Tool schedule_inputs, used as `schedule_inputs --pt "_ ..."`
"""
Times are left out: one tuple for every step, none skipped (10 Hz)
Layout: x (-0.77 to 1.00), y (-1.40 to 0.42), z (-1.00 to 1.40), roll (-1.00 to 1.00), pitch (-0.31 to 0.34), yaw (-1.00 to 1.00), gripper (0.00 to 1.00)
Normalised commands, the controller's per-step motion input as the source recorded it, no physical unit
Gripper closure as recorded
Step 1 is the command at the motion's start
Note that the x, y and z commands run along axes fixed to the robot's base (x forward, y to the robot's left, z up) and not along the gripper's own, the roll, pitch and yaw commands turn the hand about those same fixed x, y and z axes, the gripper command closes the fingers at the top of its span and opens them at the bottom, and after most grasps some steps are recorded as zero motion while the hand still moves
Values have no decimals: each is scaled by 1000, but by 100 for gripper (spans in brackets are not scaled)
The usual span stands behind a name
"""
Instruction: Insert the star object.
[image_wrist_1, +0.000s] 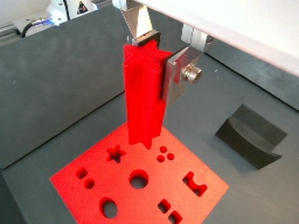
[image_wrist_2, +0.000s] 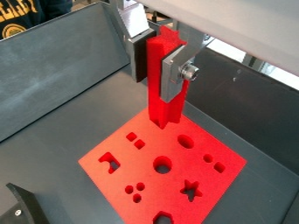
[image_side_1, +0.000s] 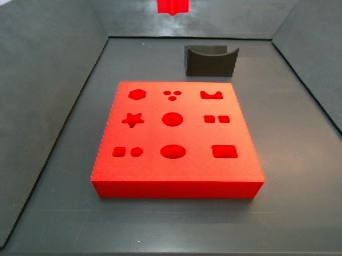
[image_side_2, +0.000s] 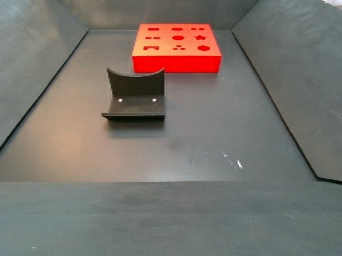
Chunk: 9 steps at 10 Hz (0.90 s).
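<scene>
My gripper (image_wrist_1: 158, 61) is shut on the star object (image_wrist_1: 143, 92), a long red fluted peg held upright between the silver fingers (image_wrist_1: 181, 74). Both wrist views show it, with the gripper (image_wrist_2: 158, 70) clamped on the peg's upper part (image_wrist_2: 163, 83). The peg hangs high above the flat red block (image_wrist_1: 140, 179) with shaped holes. The block's star hole (image_wrist_1: 115, 155) is open and also shows in the wrist view (image_wrist_2: 193, 187) and in a side view (image_side_1: 134, 120). In that side view only the peg's lower end (image_side_1: 173, 6) shows at the top edge.
The red block (image_side_1: 174, 125) lies on the dark grey floor of a walled bin. The dark fixture (image_side_1: 210, 60) stands just beyond the block; it also shows in a side view (image_side_2: 134, 95) and in both wrist views (image_wrist_1: 251, 134) (image_wrist_2: 24, 206).
</scene>
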Motion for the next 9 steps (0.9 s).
schedule_inputs --pt "0 -17 0 0 0 0 100" --pt "0 0 -380 114 0 0 100" --pt "0 0 -877 156 -17 229 100" --pt "-389 0 -1000 76 -51 514 100" --pt "-623 0 -977 187 -19 534 100" --pt "-683 83 -643 287 0 360 100" --pt "-609 0 -563 337 0 231 100" --pt "-149 0 -1000 103 -7 -294 100" --pt "-80 0 -1000 0 -81 -186 100"
